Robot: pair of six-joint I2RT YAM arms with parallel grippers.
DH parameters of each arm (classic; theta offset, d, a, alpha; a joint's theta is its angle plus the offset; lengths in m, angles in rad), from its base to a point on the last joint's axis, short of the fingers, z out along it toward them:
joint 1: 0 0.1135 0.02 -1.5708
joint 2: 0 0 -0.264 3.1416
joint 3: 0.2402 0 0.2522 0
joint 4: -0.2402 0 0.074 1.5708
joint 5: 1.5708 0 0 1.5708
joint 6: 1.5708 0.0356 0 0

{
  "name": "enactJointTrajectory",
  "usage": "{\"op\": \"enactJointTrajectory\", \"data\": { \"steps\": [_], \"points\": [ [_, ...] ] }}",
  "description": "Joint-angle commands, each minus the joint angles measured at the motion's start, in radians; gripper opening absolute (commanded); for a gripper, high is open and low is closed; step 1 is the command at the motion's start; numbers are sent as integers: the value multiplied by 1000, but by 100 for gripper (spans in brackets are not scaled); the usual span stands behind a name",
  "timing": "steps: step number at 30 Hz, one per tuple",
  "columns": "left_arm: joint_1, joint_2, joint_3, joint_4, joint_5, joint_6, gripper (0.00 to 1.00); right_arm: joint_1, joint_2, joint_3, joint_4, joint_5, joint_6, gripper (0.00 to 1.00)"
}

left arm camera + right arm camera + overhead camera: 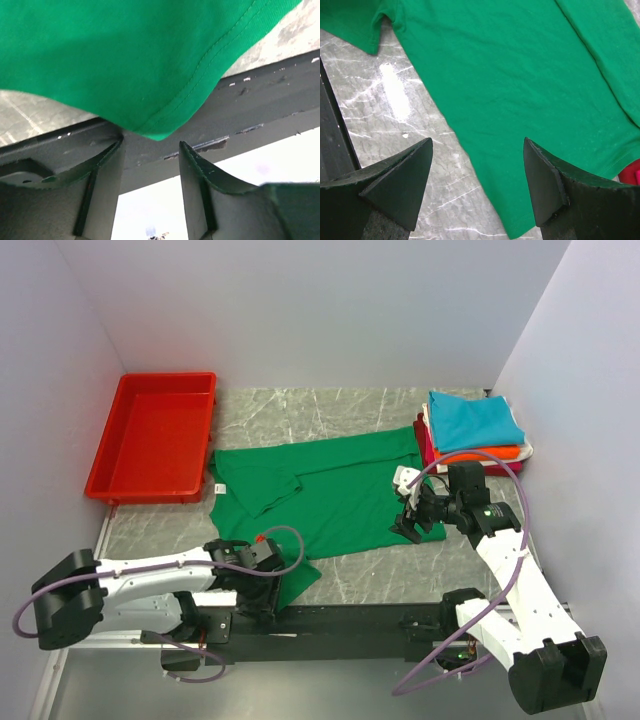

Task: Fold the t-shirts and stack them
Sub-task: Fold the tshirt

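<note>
We see the green shirt spread on the table, left jaws half apart at its near corner, cloth not pinched, right jaws wide above its right-hand hem, folded shirts stacked far right
</note>
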Motion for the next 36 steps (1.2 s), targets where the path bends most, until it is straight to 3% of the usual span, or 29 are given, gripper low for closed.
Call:
{"op": "enactJointTrajectory", "data": {
  "steps": [1,11,30,36],
  "points": [
    [-19,37,44,42,-25,11,52,-4,-2,-2,-5,-7,-12,79],
    [-46,125,93,-17,-97,7,38,-4,-2,-1,-8,-10,-15,79],
    [-115,338,213,-77,-171,15,39,-4,-7,1,-18,-16,-28,79],
    [-123,382,225,-82,-174,14,35,-4,-10,-1,-22,-19,-31,79]
  ]
}}
